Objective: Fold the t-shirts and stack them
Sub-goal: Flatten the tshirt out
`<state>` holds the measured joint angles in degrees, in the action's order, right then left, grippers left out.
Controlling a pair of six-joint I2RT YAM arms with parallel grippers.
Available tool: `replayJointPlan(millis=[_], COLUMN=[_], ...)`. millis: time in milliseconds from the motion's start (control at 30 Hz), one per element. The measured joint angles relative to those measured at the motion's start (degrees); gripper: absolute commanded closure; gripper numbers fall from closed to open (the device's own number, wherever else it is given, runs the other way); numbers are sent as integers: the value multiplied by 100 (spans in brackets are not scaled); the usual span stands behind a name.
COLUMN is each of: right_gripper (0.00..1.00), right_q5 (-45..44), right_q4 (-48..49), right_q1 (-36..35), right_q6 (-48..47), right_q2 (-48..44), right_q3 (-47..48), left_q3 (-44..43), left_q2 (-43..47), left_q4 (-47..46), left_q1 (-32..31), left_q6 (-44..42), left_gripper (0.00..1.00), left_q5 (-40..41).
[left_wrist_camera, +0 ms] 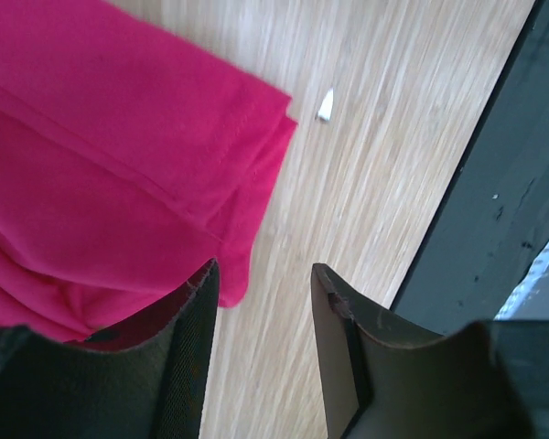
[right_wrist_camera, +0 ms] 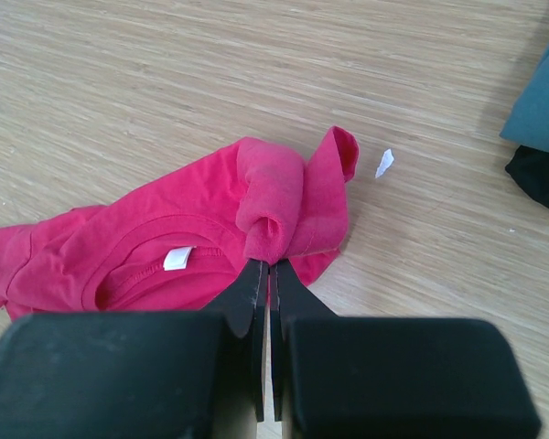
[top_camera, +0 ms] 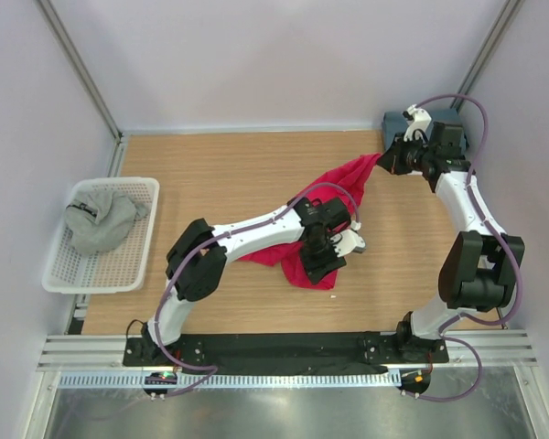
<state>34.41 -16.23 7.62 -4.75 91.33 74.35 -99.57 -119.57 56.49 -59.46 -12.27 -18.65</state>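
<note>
Red t-shirt [top_camera: 349,181], right end effector [right_wrist_camera: 265,265] pinching it, left end effector [left_wrist_camera: 261,274] spread, basket [top_camera: 119,262] apart

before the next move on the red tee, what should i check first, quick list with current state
1. right gripper grips red t-shirt: ok, shut on a bunched fold.
2. left gripper has cloth: not ok, jaws apart over the shirt's edge, hem partly between them.
3. red t-shirt lies flat: not ok, crumpled, collar label showing.
4. grey t-shirt out of basket: not ok, it lies inside.
5. slate-blue t-shirt and black t-shirt folded: cannot tell, mostly hidden.
6. table free of litter: not ok, white scrap near hem.
</note>
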Motion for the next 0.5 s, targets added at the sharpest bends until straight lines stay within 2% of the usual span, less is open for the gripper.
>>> replayJointPlan(millis=[167, 267, 500], right_gripper=[99, 98, 99], right_q5=[35, 59, 116], right_q4=[-2, -2, -2], right_q1=[31, 74, 181], right_q6=[0, -2, -11], right_q2=[0, 0, 0], right_q3=[-11, -26, -35], left_q3=[-782, -1137, -990], left_q2=[-439, -671, -789], left_q4=[146, 203, 243], left_q1=[0, 0, 0], left_q6=[57, 136, 184], left_gripper=[53, 56, 56], left_q5=[-83, -177, -238])
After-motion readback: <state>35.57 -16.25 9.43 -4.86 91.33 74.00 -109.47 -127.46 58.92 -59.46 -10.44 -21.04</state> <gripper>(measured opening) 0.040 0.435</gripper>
